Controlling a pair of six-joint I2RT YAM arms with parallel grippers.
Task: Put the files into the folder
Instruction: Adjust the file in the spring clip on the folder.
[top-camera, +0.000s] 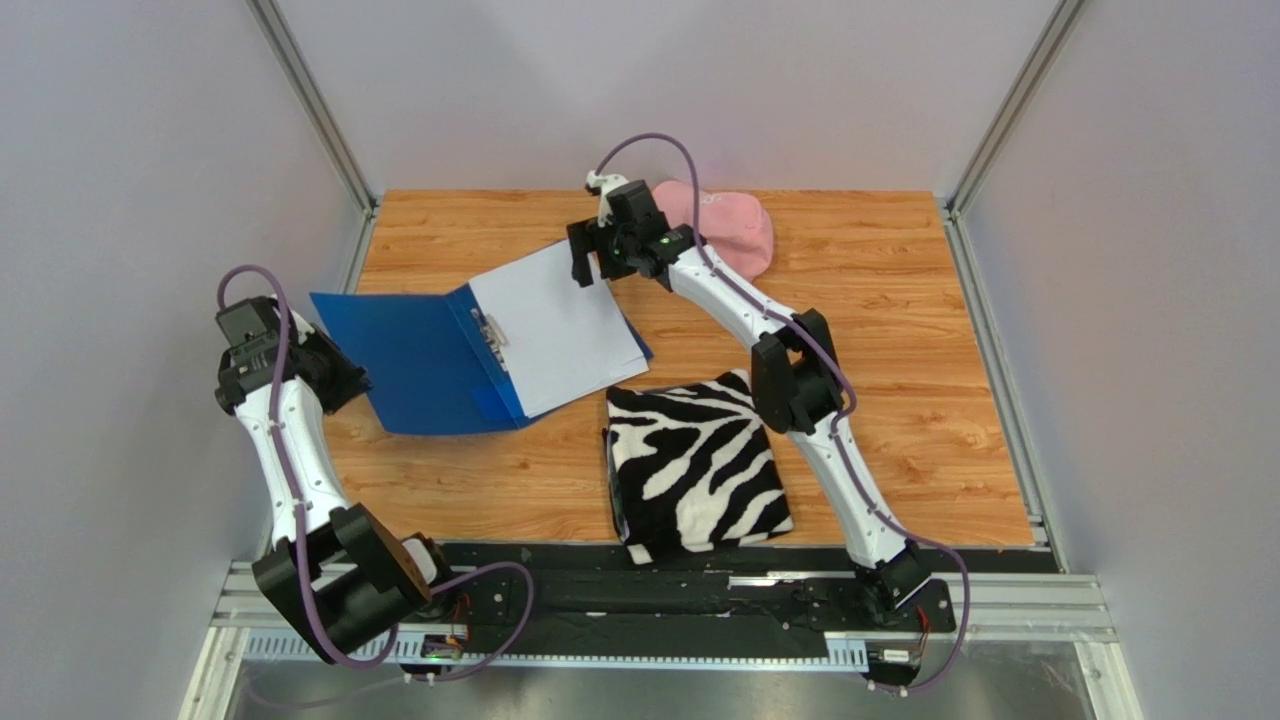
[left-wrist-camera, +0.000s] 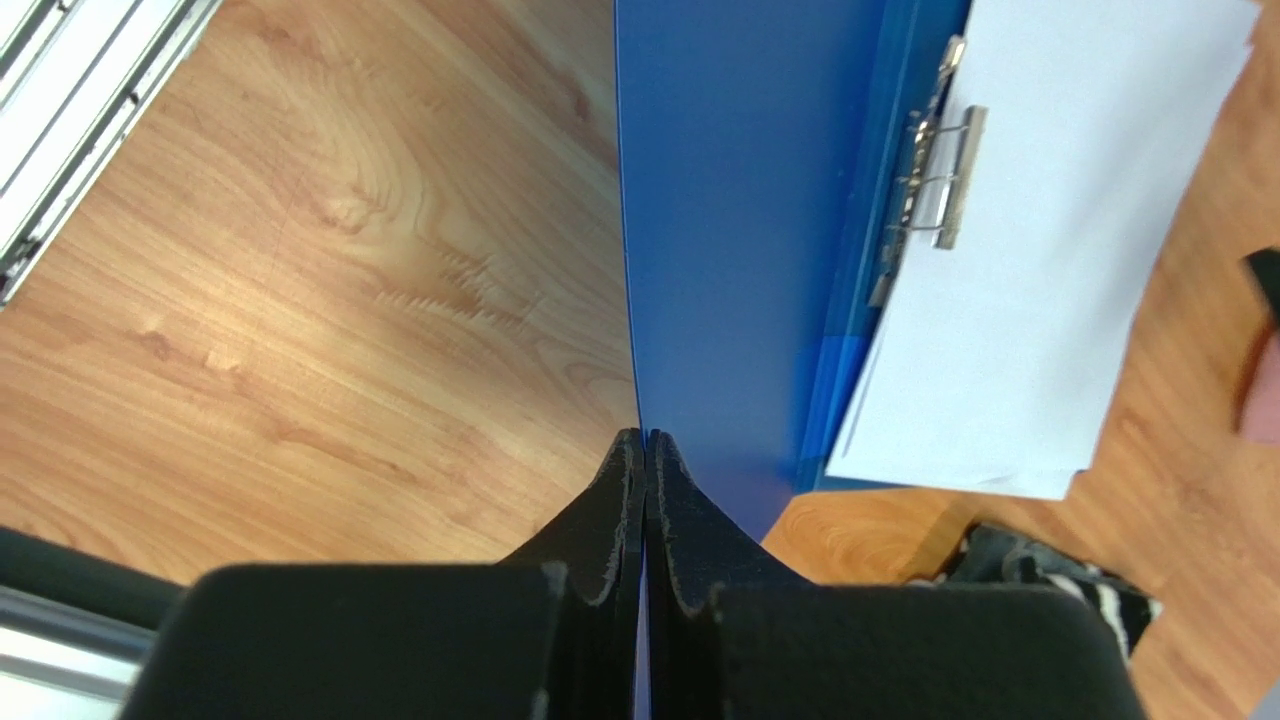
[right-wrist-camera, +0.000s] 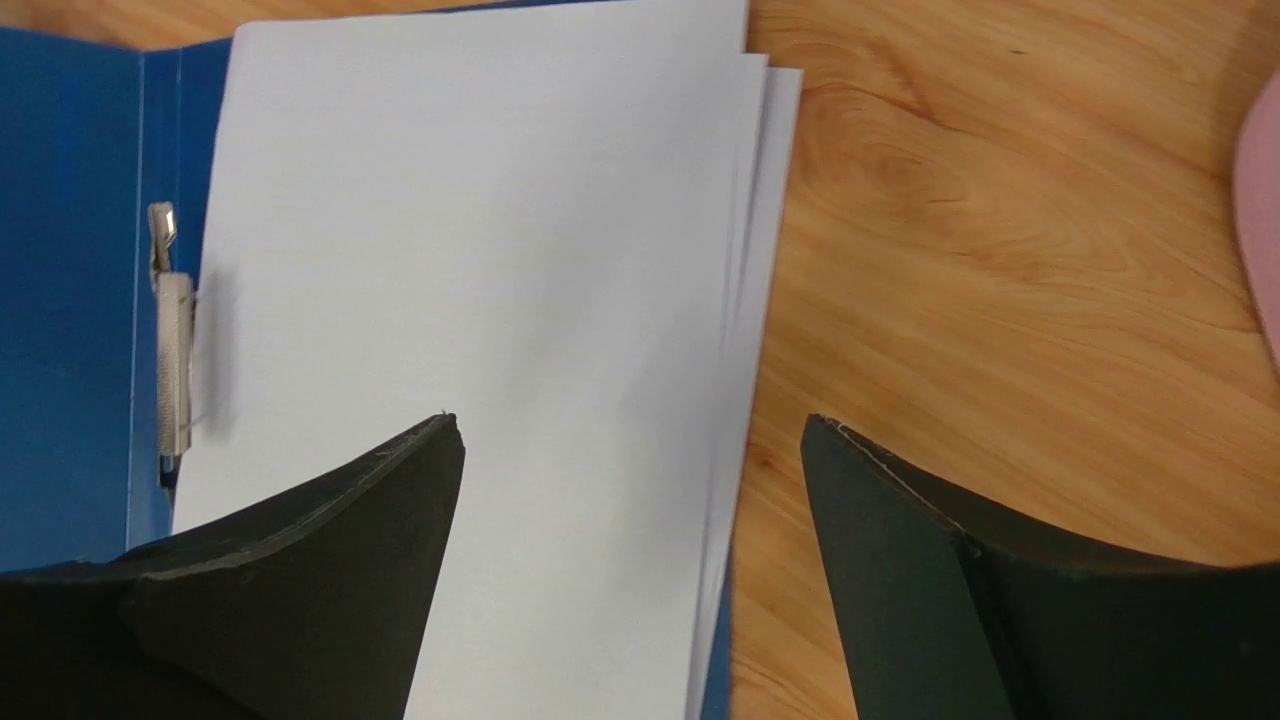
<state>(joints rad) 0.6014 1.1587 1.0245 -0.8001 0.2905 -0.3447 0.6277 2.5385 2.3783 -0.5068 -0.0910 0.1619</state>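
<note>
— Left jaws are pressed together on the open cover edge of the folder (left-wrist-camera: 721, 225), lower centre of their view. Right jaws hang spread and empty, astride the right edge of the files (right-wrist-camera: 481, 225).
— Files inside?
— On the right flap, slightly fanned. They look light, floppy and slippery; I'd nudge their edges and close by the stiffer cover.

Both arms (top-camera: 293, 458) wear white shells, black joints, purple cables (top-camera: 654, 137).

Blue folder (top-camera: 403, 360), white files (top-camera: 556, 323) — zebra-striped cloth (top-camera: 694, 468).
</note>
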